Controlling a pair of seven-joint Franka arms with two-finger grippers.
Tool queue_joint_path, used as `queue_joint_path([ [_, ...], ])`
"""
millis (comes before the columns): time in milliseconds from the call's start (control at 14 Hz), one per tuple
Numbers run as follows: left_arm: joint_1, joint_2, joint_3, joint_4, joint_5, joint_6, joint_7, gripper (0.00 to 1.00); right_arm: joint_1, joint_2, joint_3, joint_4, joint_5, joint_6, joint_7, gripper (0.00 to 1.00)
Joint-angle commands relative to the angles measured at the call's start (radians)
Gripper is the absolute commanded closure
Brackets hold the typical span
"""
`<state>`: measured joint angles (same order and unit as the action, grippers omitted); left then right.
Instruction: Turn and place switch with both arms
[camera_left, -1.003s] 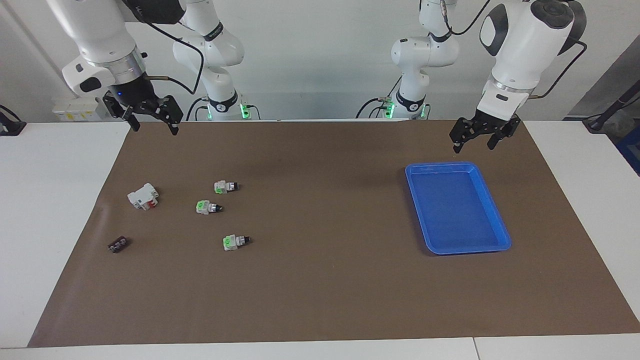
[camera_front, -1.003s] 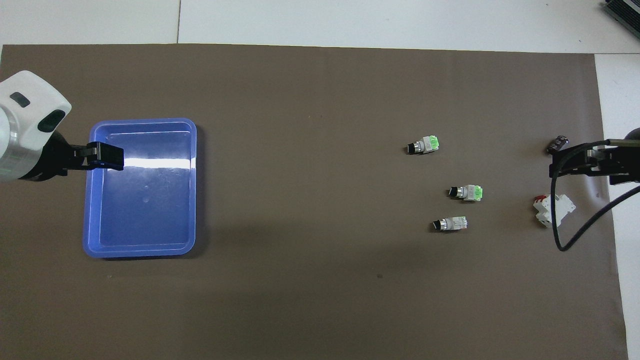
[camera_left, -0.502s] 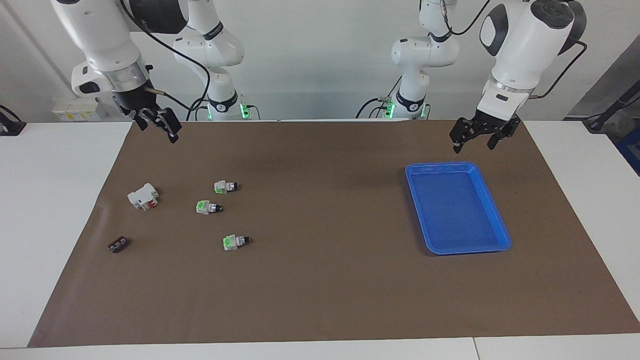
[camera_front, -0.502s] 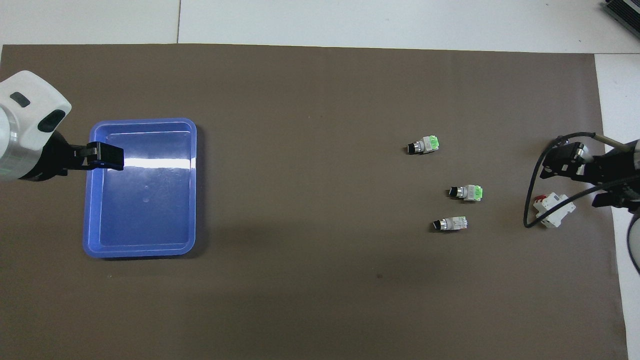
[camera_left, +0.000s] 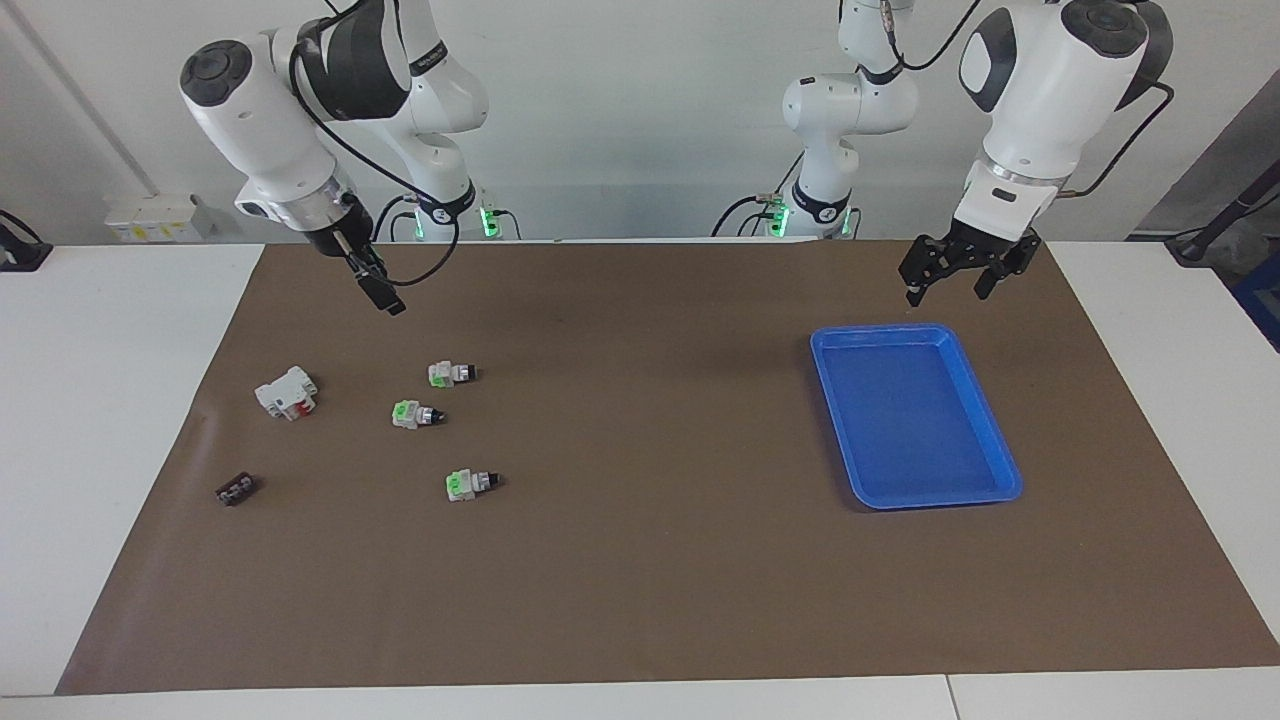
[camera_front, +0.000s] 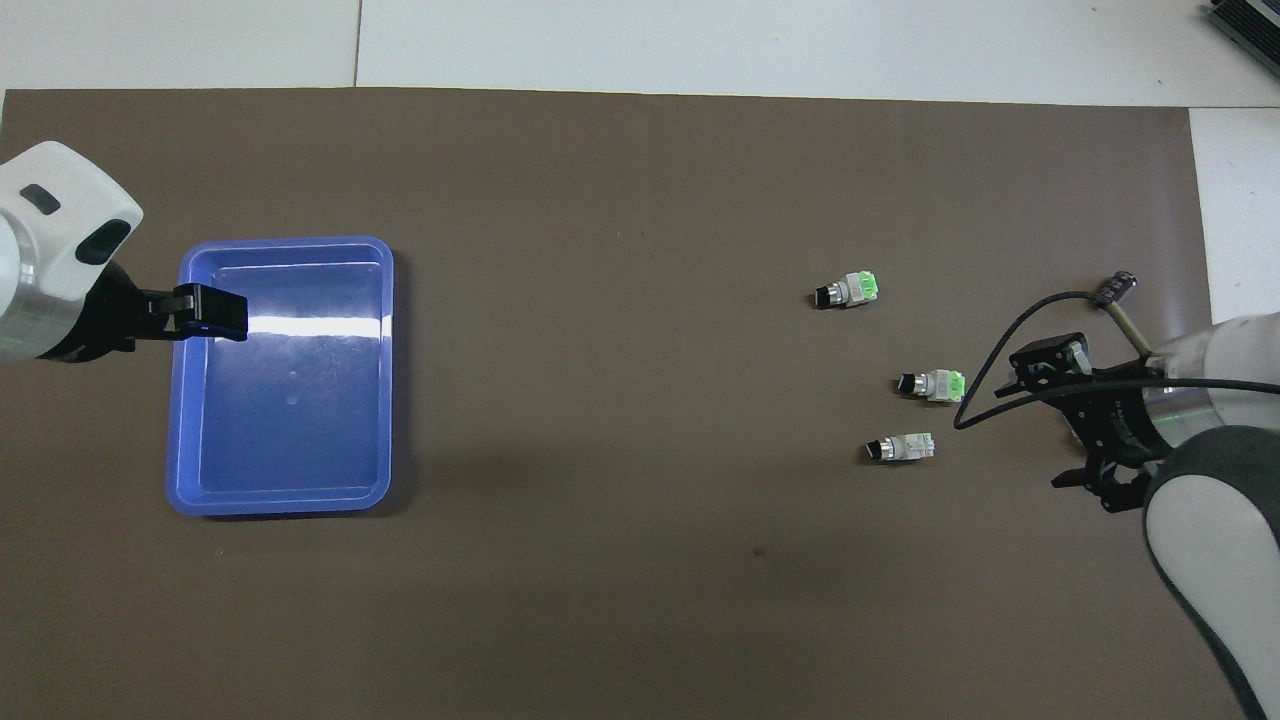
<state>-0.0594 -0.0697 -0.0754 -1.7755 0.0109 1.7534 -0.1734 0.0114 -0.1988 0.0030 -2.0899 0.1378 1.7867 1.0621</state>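
Three alike switches lie on the brown mat toward the right arm's end: one (camera_left: 453, 373) (camera_front: 846, 290), a second (camera_left: 416, 414) (camera_front: 932, 384) and a third (camera_left: 470, 484) (camera_front: 902, 448). Each has a green end and a black knob. My right gripper (camera_left: 380, 290) (camera_front: 1062, 420) hangs open in the air, holding nothing and touching no switch; in the overhead view it covers the white block. My left gripper (camera_left: 948, 292) (camera_front: 210, 312) waits open and holding nothing above the blue tray's rim.
The blue tray (camera_left: 915, 328) (camera_front: 285, 241) sits toward the left arm's end with nothing in it. A white block with a red part (camera_left: 286, 392) and a small flat black piece (camera_left: 236, 489) (camera_front: 1115, 288) lie beside the switches, closer to the mat's edge.
The right arm has swung in from the mat's edge toward the switches and turned its wrist, so its gripper now shows edge-on in the facing view. The left arm has not moved.
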Motion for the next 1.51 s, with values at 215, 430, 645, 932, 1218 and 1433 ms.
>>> queue_joint_path([
  [215,0.010,-0.030,-0.004,-0.028,-0.012,-0.003,0.011,0.00,0.018,-0.044,0.005,-0.050,0.008,0.037,-0.536,0.00],
  [430,0.010,-0.030,-0.004,-0.028,-0.012,-0.003,0.011,0.00,0.013,-0.033,0.005,-0.064,0.006,0.059,-0.952,0.00],
  [645,0.010,-0.030,-0.004,-0.028,-0.012,-0.003,0.011,0.00,0.019,-0.010,0.005,-0.071,0.006,0.089,-1.274,0.00],
  [932,0.010,-0.030,-0.004,-0.028,-0.012,-0.003,0.011,0.00,0.025,-0.022,0.005,-0.148,-0.035,0.158,-1.840,0.00],
  [1218,0.010,-0.030,-0.004,-0.028,-0.012,-0.002,0.011,0.00,0.030,-0.028,0.006,-0.235,-0.099,0.274,-2.257,0.00],
  [1433,0.010,-0.030,-0.004,-0.028,-0.012,-0.003,0.011,0.00,0.081,-0.025,0.006,-0.356,-0.109,0.475,-2.465,0.00],
])
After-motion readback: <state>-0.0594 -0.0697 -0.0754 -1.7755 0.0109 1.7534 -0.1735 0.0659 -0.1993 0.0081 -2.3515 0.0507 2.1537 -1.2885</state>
